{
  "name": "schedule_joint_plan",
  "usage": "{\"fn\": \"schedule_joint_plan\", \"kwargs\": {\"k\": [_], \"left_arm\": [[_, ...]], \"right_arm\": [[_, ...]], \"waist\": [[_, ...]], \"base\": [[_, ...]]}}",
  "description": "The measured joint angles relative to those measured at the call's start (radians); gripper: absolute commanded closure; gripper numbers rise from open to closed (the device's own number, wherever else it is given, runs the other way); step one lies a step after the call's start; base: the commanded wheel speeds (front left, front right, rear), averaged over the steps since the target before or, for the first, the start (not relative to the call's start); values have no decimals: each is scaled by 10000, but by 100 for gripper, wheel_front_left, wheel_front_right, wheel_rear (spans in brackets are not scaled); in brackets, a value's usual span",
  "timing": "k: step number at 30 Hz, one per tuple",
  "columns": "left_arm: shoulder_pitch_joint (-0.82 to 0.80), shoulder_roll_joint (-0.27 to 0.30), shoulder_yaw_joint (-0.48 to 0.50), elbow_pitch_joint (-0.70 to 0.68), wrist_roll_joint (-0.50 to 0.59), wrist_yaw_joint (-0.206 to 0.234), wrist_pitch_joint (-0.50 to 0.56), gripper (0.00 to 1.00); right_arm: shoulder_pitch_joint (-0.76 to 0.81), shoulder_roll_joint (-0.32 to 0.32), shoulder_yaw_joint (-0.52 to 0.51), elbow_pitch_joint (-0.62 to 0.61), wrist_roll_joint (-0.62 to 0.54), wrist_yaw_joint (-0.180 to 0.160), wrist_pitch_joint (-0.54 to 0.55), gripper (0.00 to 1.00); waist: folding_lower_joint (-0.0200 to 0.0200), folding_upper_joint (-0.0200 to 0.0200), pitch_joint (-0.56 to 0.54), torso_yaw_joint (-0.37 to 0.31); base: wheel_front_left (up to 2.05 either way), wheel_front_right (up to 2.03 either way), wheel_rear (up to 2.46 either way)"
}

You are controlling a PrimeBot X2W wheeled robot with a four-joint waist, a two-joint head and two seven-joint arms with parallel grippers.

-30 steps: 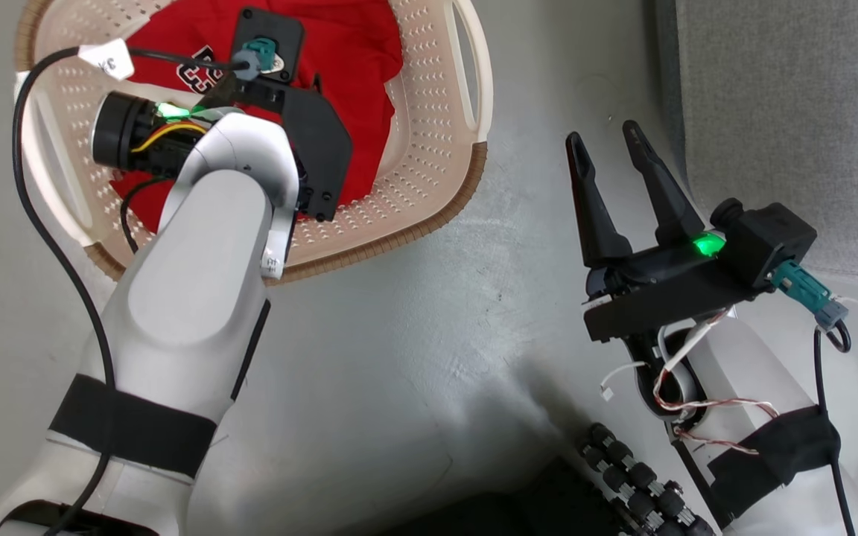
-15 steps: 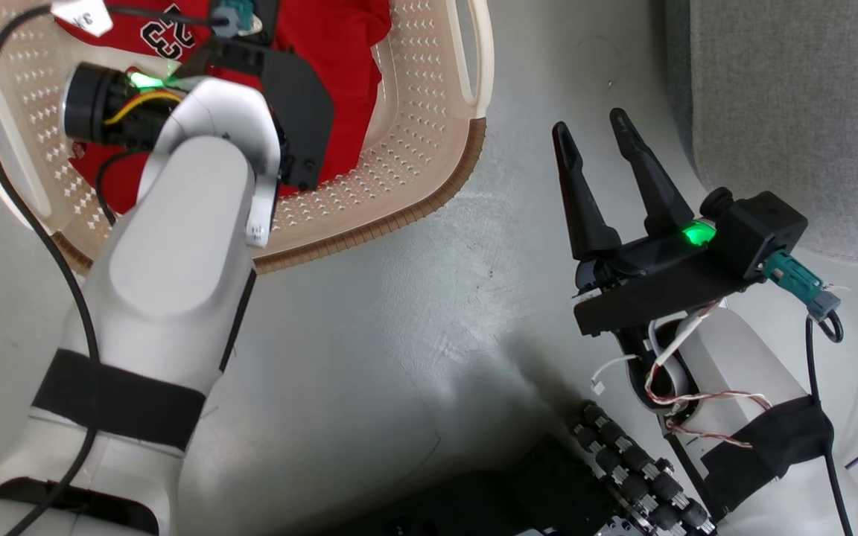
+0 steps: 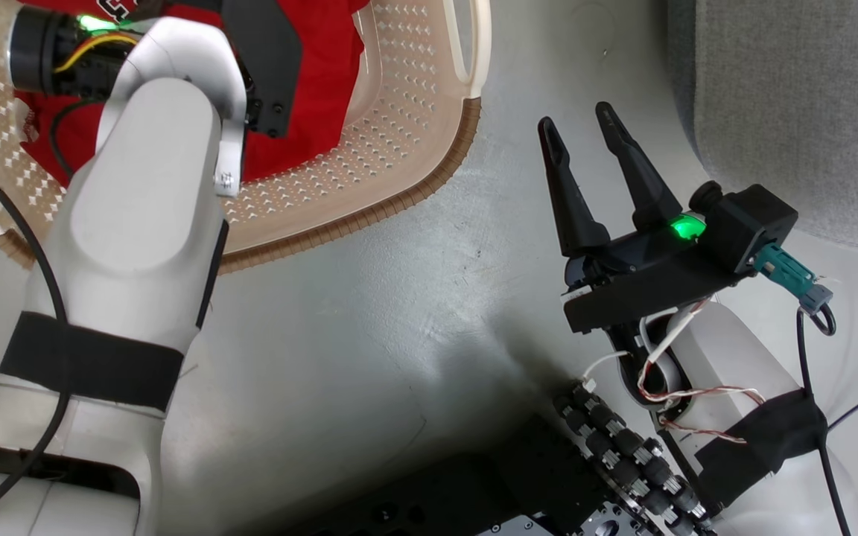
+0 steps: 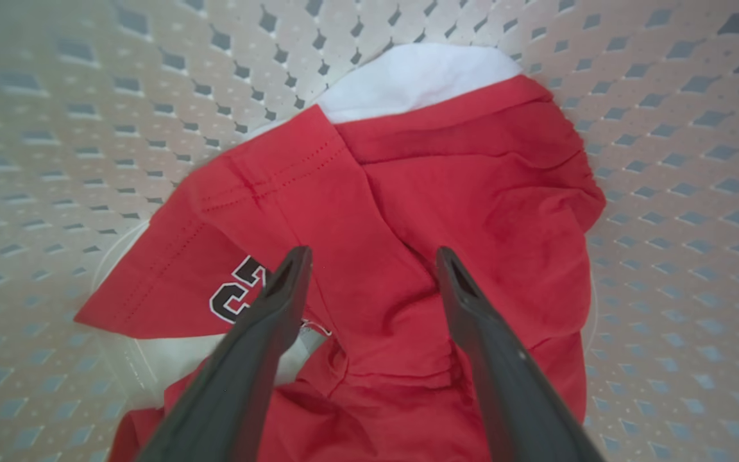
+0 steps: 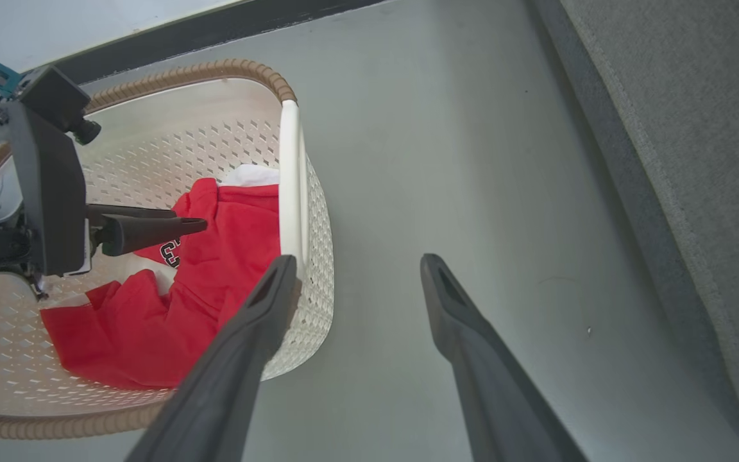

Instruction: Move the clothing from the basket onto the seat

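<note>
Head view: there is the seat point(image 3: 794, 112), a light-grey fabric-upholstered sofa cushion w/ a rounded edge, at far right; nothing lies on the part shown. Smooth grey floor point(image 3: 399, 313) runs btw it & the basket point(image 3: 399, 141), a cream-white perforated plastic laundry basket w/ a brown woven-look rim, at upper left. That strip of floor is open, so a lift & swing to the right looks to have room. The basket's tall wall & white side handle point(image 5: 292, 179) on the seat side are the edges to clear first.

The clothing point(image 4: 459, 212), a red jersey w/ a black, white-outlined number, plus white fabric point(image 4: 414, 77) beside it, lies crumpled on the basket bottom; none is on the seat yet.

The left tool point(image 4: 373, 253) is down inside the basket, fingers wide apart & holding nothing, straddling a raised fold of red cloth, prob. lined up to pinch it. Whether the tips touch cloth, can't tell. The right tool point(image 3: 575, 117) hangs over the floor btw basket & seat, fingers apart & empty, likely parked out of the way.
</note>
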Motion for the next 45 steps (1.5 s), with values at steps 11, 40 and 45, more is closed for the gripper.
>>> {"fn": "schedule_joint_plan", "kwargs": {"k": [11, 40, 45], "left_arm": [[-262, 29, 337, 462, 280, 0, 8, 0], [-523, -155, 447, 1377, 512, 0, -111, 0], [-589, -165, 299, 1565, 631, 0, -94, 0]], "right_arm": [[-1, 12, 96, 79, 2, 0, 0, 0], [205, 19, 138, 107, 92, 0, 0, 0], [243, 21, 146, 109, 105, -2, 0, 0]], "waist": [[-1, 0, 262, -148], [-1, 0, 461, -276], [-1, 0, 473, -297]], "base": [[0, 0, 0], [0, 0, 0], [0, 0, 0]]}}
